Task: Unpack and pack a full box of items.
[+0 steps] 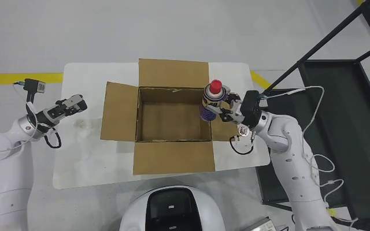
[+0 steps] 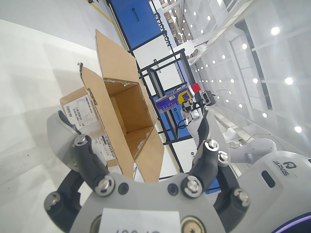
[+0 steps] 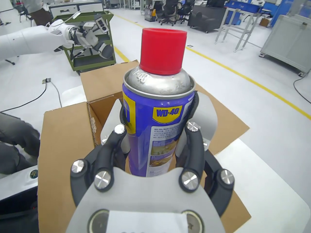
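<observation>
Right gripper (image 3: 157,118) clamps spray can (image 1: 212,99) above box (image 1: 173,157) edge | left gripper (image 1: 80,104) spread wide | white table (image 1: 81,150), yellow-lined grey floor (image 1: 173,29)

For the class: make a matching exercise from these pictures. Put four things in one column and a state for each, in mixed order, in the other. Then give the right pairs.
Column one:
1. spray can
2. cardboard box
3. left gripper
4. right gripper

Column two:
A. flaps spread open
B. fingers open, holding nothing
C. upright, red-capped
D. fingers shut on the spray can

Pairs: 1-C; 2-A; 3-B; 4-D
</observation>
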Robot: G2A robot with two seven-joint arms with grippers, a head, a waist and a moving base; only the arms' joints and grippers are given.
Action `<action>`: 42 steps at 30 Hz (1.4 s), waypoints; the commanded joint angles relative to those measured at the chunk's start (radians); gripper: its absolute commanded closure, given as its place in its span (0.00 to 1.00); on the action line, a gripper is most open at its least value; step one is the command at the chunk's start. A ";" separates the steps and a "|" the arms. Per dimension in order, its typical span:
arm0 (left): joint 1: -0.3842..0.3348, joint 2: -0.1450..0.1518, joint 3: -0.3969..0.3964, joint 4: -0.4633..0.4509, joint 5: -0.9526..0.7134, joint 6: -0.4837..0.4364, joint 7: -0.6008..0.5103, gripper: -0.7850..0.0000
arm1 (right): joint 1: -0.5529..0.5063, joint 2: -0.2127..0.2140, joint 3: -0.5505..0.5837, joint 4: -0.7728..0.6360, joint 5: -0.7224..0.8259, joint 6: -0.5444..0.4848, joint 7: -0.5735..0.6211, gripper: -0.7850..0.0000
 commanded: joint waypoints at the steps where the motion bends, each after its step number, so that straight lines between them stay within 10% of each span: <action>1: 0.000 0.000 0.000 0.000 0.000 0.000 0.000 0.00 | -0.044 0.003 0.042 0.000 -0.045 0.027 -0.104 1.00; 17: 0.000 0.000 0.000 0.000 0.000 0.000 0.000 0.00 | -0.326 -0.001 0.136 0.149 -0.255 0.325 -0.789 1.00; 42: 0.000 0.000 0.000 0.000 0.000 0.000 0.000 0.00 | -0.359 -0.001 0.181 0.265 -0.215 0.399 -0.896 1.00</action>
